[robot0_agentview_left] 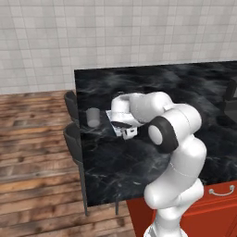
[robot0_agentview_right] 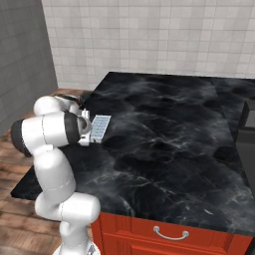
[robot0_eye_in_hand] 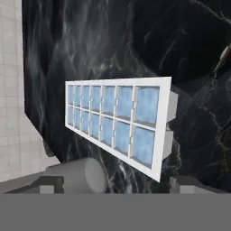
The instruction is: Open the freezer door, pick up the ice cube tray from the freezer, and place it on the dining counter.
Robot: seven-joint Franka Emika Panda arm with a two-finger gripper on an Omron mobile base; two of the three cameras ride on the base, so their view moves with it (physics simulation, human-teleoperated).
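Note:
The ice cube tray [robot0_eye_in_hand: 115, 122], pale blue with a white grid rim, lies flat on the dining counter [robot0_eye_in_hand: 189, 54], a black slab with white veining. It rests near the counter's left edge [robot0_agentview_left: 113, 118] [robot0_agentview_right: 101, 127]. My gripper [robot0_eye_in_hand: 117, 184] is open, its two dark fingertips [robot0_eye_in_hand: 47, 184] spread wide on either side of the tray's near end and clear of it. From the base views the hand [robot0_agentview_left: 127, 132] hangs low over the tray and hides part of it. The freezer and the freezer door are out of view.
A small grey cup [robot0_agentview_left: 93, 117] stands on the counter [robot0_agentview_left: 185, 83] just left of the tray, close to my left finger [robot0_eye_in_hand: 83, 176]. Dark stools [robot0_agentview_left: 72, 134] line the counter's left side. Below the front edge is the red base with a drawer handle [robot0_agentview_right: 169, 232].

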